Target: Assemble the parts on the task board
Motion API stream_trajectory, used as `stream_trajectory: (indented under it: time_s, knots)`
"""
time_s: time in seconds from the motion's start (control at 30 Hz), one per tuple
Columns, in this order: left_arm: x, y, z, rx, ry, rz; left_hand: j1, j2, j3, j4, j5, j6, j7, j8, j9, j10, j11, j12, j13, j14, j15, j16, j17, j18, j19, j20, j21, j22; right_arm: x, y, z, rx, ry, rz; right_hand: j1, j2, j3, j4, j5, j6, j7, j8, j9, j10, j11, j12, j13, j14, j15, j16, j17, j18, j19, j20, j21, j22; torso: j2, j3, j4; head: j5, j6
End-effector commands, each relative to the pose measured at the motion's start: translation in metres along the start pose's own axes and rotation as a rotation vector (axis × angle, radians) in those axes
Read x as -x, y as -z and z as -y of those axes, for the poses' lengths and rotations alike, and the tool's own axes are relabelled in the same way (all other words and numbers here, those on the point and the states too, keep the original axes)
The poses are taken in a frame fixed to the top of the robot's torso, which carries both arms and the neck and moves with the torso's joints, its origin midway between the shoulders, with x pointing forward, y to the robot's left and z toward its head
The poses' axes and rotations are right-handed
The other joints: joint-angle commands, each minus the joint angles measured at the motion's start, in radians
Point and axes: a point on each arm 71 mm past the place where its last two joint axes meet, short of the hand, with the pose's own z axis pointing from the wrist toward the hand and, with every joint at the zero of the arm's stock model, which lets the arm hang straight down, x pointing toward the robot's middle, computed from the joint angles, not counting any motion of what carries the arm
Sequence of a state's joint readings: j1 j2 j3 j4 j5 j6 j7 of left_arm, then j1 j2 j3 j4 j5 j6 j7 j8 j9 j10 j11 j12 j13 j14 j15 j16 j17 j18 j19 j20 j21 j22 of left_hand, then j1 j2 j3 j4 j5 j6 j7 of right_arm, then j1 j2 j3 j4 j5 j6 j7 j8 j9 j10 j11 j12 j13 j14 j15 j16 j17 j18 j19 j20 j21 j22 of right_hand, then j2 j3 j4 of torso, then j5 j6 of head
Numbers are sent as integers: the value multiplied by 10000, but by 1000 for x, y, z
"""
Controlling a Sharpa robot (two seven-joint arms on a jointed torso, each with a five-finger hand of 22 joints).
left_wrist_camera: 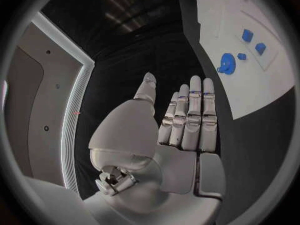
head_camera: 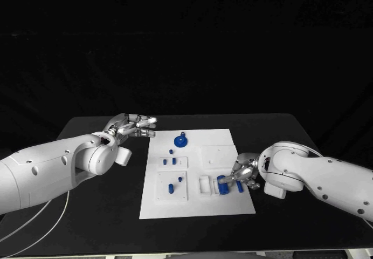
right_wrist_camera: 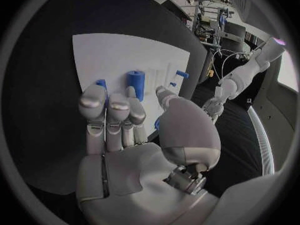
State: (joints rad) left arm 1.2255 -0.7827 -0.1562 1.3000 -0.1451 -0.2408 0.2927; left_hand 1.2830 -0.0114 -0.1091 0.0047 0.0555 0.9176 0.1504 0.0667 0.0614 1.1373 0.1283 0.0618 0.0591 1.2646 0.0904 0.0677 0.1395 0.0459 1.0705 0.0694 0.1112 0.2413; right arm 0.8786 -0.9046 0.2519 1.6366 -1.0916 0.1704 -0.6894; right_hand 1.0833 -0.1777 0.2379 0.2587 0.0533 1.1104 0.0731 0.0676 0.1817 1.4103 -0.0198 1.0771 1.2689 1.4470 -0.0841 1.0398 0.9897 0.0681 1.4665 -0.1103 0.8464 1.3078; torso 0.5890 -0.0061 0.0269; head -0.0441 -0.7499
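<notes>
right hand (head_camera: 242,174) is seen at the task board's (head_camera: 194,210) right edge, one finger extended over a blue cylinder (head_camera: 221,185), the others curled; whether that cylinder is pinched cannot be told. left hand (head_camera: 133,125) is held off the board's far left corner, fingers straight and close together, nothing in it.

on the board, a blue gear-like part (head_camera: 179,142) is seen near the far edge, two small blue pieces (head_camera: 168,161) at the middle, two more (head_camera: 175,183) nearer the robot, and one short blue piece (head_camera: 239,186) just beside the cylinder.

a likely risk: the upright cylinder could be tipped or pushed off its seat if the fingers are closed off-centre, and its small neighbour knocked.
</notes>
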Motion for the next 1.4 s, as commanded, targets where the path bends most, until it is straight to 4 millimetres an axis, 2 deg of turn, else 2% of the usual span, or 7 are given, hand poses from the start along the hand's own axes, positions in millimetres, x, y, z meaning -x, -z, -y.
stream_trajectory:
  time_s: [0.03,0.3,0.73,0.8,0.9,1.07,1.4]
  knots:
    - [-3,1,0,-114,278,-287,-132,-87,-89,68,-34,-151,31,-48,-17,-84,-14,-23,16,-90,24,-32,-22,-46,-31,67,-59,-41,-3,-2,1,-281,474,-29,-9,-132,-80,195,-47,-99,12,-48,-73,-32,22,-78,-8,-3,20,18,16,-140,200,53,-1,1069,33,-4,5,32,-30]
    - [-4,1,0,-116,311,-369,-135,-271,7,360,-34,-699,143,-73,-39,-223,46,-22,17,-203,72,-26,-36,-14,-54,123,-90,-240,-7,-8,-5,-395,1525,469,56,-183,-1313,311,-44,-281,53,-40,-188,-89,40,-176,-30,-13,33,-37,43,-139,172,58,-44,1057,69,4,-29,13,-28]
    - [-4,2,1,-215,472,-353,-222,-346,44,750,-57,-807,200,-60,-38,-265,66,-17,18,-198,76,-18,-85,-13,0,123,-51,-505,-16,-26,-13,-465,1638,906,302,142,-983,234,-17,-110,21,-14,-225,-82,33,-229,-42,2,33,-122,42,-140,174,64,-106,1041,117,-14,40,20,-99]
    - [-4,2,1,-256,542,-363,-209,-297,26,719,-55,-844,202,-60,-39,-244,63,-22,16,-177,72,-20,-81,-8,15,121,-37,-533,-16,-28,-12,-535,1672,976,472,672,-226,-162,293,123,-28,-40,-149,-92,-3,-272,-82,15,27,-158,14,-133,175,85,-137,1036,122,-14,27,24,-110]
    - [-3,2,1,-280,599,-373,-204,-235,1,672,-51,-797,198,-54,-36,-250,63,-20,17,-186,74,-20,-79,-8,6,126,-32,-572,-16,-29,-11,-623,1741,984,281,332,1703,-1024,425,280,-63,-37,-130,-95,-43,-293,-109,20,0,-190,-1,-148,178,60,-168,1033,129,-13,6,38,-126]
    - [-3,2,1,-290,641,-398,-189,-195,-7,613,-44,-803,202,-54,-37,-262,68,-20,18,-197,79,-19,-71,-2,3,131,-22,-606,-17,-30,-9,-711,1812,951,158,525,1796,-2278,2010,375,-111,-43,-141,-121,-70,-314,-124,25,-9,-219,-16,-169,178,45,-183,1035,134,-9,11,24,-123]
    - [-1,3,0,-228,652,-376,-102,-89,2,409,-31,-777,201,-50,-35,-279,71,-19,18,-207,81,-19,-43,8,3,138,18,-683,-18,-29,-9,-628,1679,1123,-58,995,1892,-3699,3200,602,-161,-44,-131,-142,-111,-330,-159,29,-28,-248,-36,-190,176,25,-188,1037,171,18,19,18,-106]
